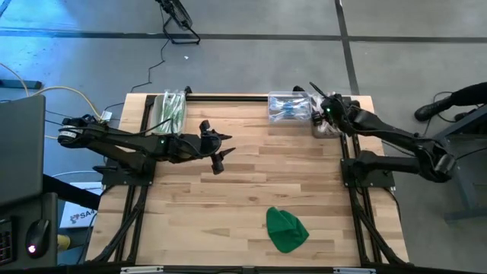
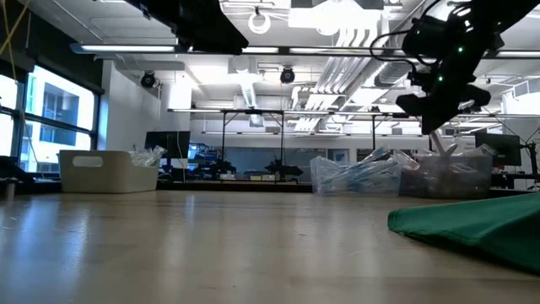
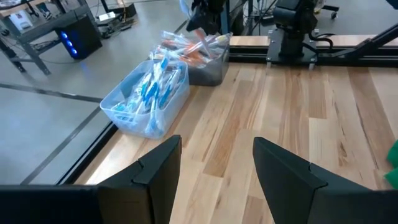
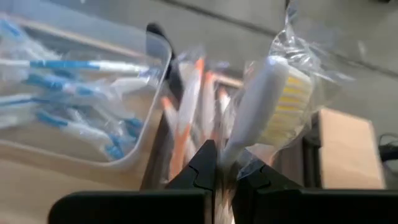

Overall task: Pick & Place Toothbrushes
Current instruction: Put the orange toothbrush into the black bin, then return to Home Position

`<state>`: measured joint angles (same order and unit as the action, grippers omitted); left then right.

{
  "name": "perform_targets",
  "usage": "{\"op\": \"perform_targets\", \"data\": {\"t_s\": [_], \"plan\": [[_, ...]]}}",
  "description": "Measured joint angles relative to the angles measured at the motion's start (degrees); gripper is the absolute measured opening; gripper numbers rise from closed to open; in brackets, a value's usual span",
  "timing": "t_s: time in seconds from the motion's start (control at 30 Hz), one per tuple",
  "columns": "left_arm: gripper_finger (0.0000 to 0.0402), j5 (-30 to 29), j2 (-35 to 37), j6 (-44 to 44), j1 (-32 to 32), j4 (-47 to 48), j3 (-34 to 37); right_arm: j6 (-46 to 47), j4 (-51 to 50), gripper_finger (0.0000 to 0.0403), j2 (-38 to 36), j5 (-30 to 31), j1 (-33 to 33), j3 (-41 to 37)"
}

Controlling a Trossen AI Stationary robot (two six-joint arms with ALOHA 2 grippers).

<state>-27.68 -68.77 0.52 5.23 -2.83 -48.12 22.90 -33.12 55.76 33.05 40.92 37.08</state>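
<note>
One wrapped toothbrush (image 4: 264,106) pinched in closed right gripper (image 4: 225,171), upper right of high view, above bin (image 1: 329,125) — light, stiff, crinkly slippery wrap; grip just below the head. Left gripper (image 1: 217,150) half open, empty, mid-desk.

The wooden table (image 1: 251,175) carries three bins at twelve o'clock (image 1: 169,108) (image 1: 289,106) (image 1: 327,125) and a green cloth (image 1: 286,229) at five.

We're in a robotics lab or open workshop: bare concrete floor (image 1: 251,19), exposed ceiling ducts (image 2: 337,63) and strip lights, more black test frames (image 2: 253,143) behind, a PC tower (image 3: 78,34) and cables (image 1: 156,65) beside our wooden table (image 1: 251,183).
</note>
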Motion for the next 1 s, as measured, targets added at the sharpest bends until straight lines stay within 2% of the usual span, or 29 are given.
{"op": "perform_targets", "data": {"t_s": [0.13,0.27,0.43,0.53,0.67,0.87,0.93,1.0], "plan": [[0.0195,-0.10,0.00,1.45,0.00,-0.35,0.00,-0.02,0.01,0.0023,2.01,-3.19,2.52,0.00],[0.0195,-0.12,0.00,2.85,0.00,-0.20,0.00,-0.69,0.40,0.0070,3.33,-3.01,3.07,0.00],[0.0195,-0.11,0.00,2.94,0.00,-0.24,0.00,-5.52,2.26,0.0128,2.92,2.02,3.09,0.00],[0.0195,-0.11,0.00,2.92,0.00,-0.22,0.00,-8.39,2.42,0.0154,2.48,2.99,3.09,0.70],[0.0195,-0.11,0.00,2.89,0.00,-0.21,0.00,-12.36,4.31,0.0173,0.94,4.08,3.09,2.71],[0.0195,-0.11,0.00,2.77,0.00,-0.02,0.00,-15.63,4.84,0.0175,-1.72,4.05,3.06,6.23],[0.0195,-0.22,0.00,2.65,0.00,-0.02,0.00,-16.06,5.07,0.0171,-3.14,1.11,2.70,6.75],[0.0195,-1.17,0.00,2.28,0.00,0.00,0.00,-15.85,5.12,0.0162,-4.73,-7.47,2.12,6.88]]}}
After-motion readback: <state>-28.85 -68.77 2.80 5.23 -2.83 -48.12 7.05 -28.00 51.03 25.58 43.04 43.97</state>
